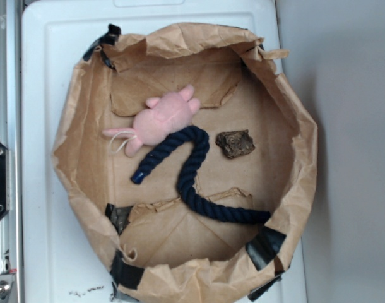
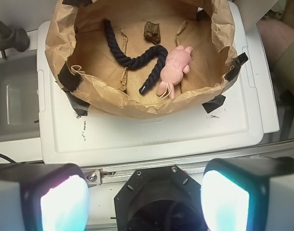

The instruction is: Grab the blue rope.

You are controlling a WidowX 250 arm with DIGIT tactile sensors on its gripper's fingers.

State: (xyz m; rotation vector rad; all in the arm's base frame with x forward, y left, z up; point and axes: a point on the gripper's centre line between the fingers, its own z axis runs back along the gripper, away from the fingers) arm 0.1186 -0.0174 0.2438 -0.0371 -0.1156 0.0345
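The blue rope (image 1: 191, 169) is a thick navy twisted strand lying hooked on the floor of a brown paper basin (image 1: 79, 145). One blunt end rests near the basin's left wall, the other by the right wall. In the wrist view the blue rope (image 2: 137, 57) shows far up in the basin (image 2: 55, 43). My gripper (image 2: 144, 199) hangs high over the robot base, well short of the basin. Its jaws stand wide open with nothing between the pale pads (image 2: 65, 204). The gripper is out of the exterior view.
A pink plush toy (image 1: 159, 120) lies against the rope's bend, also seen as the toy (image 2: 175, 67) in the wrist view. A dark brown lump (image 1: 235, 143) sits right of the rope. Black tape patches (image 1: 265, 247) hold the basin on a white lid (image 1: 38, 76).
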